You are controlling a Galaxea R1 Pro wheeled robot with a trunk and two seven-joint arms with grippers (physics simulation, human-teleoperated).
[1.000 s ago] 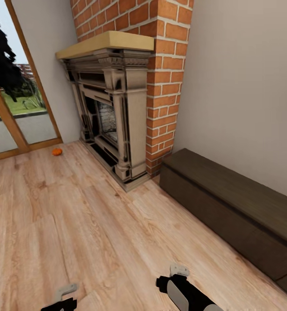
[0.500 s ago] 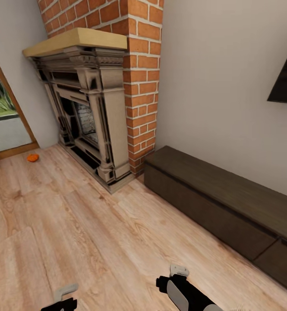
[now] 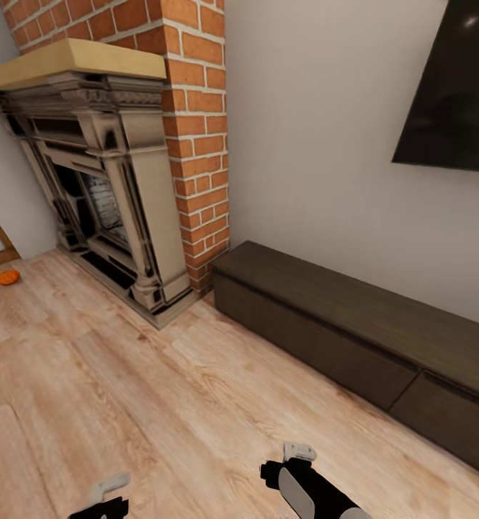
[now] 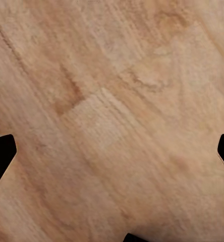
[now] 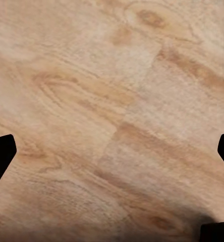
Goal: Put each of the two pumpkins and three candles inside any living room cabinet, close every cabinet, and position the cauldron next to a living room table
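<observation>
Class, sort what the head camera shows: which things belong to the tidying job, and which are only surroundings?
Job:
pumpkin on the floor
cabinet, both drawer fronts shut

Surroundings:
fireplace
brick chimney
dark wall screen
wood floor

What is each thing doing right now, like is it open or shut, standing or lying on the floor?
Cabinet: both drawer fronts shut, standing against the wall.
Pumpkin: lying on the wood floor beside the fireplace, far from the cabinet.
Fireplace: unlit, dark inside.
Wall screen: dark, off.
Left gripper: open, empty, over bare floor.
Right gripper: open, empty, over bare floor.
</observation>
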